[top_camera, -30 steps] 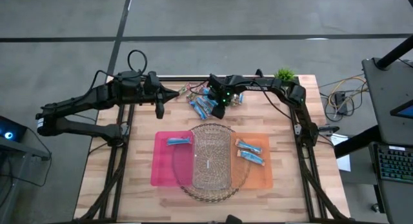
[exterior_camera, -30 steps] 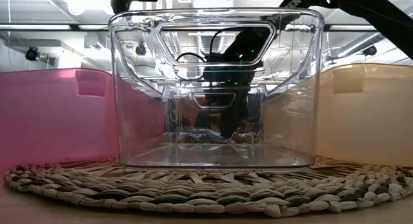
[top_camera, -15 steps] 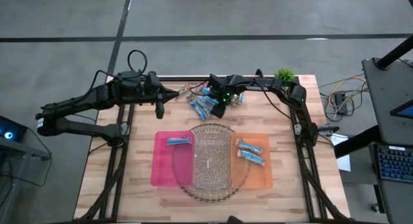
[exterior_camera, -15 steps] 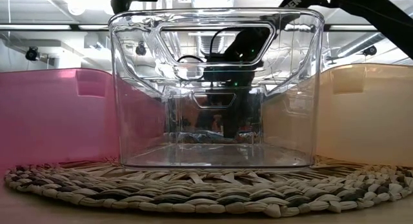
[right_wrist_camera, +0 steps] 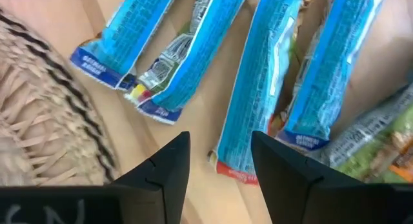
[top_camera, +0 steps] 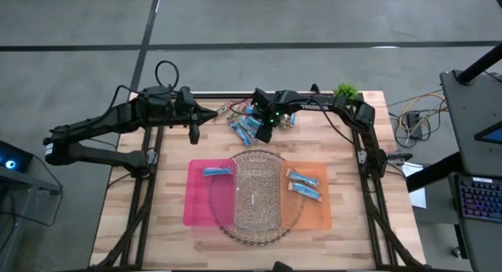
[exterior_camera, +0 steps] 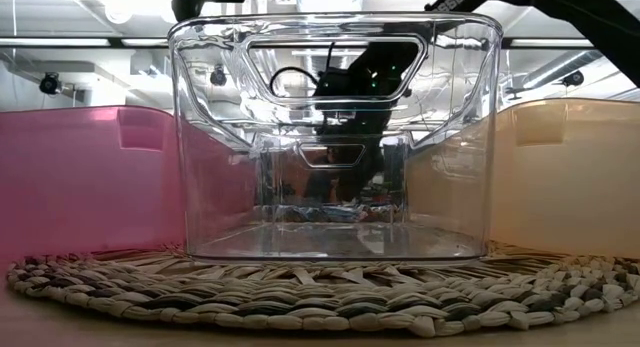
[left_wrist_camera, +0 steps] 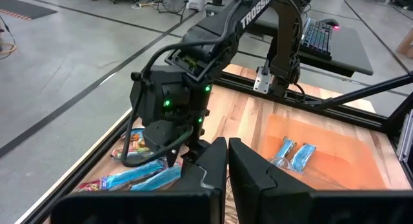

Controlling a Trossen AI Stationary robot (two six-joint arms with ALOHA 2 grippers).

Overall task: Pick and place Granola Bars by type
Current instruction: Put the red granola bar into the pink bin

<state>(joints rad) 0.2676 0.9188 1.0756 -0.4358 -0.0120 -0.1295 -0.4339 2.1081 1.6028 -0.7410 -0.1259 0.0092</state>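
Several bright blue granola bars (top_camera: 246, 129) lie in a loose pile at the table's far side, with brown ones (top_camera: 232, 110) beside them. My right gripper (top_camera: 263, 132) hovers over the pile, open. In its wrist view (right_wrist_camera: 219, 161) the end of one blue bar (right_wrist_camera: 258, 88) lies on the wood below the gap, and nothing is between the fingers. One blue bar (top_camera: 218, 171) lies in the pink tray (top_camera: 196, 209), two (top_camera: 303, 184) in the orange tray (top_camera: 318, 213). My left gripper (top_camera: 213, 112) waits left of the pile, shut (left_wrist_camera: 227, 161).
A clear container (top_camera: 257, 195) stands on a round woven mat (top_camera: 223, 225) between the two trays; the mat's edge (right_wrist_camera: 39, 121) reaches close to the pile. A small potted plant (top_camera: 345, 90) sits at the far right corner. Bare wood lies along the near edge.
My right gripper has risen a little above the bar pile and drifted slightly toward the table's left. The bars lie as before.
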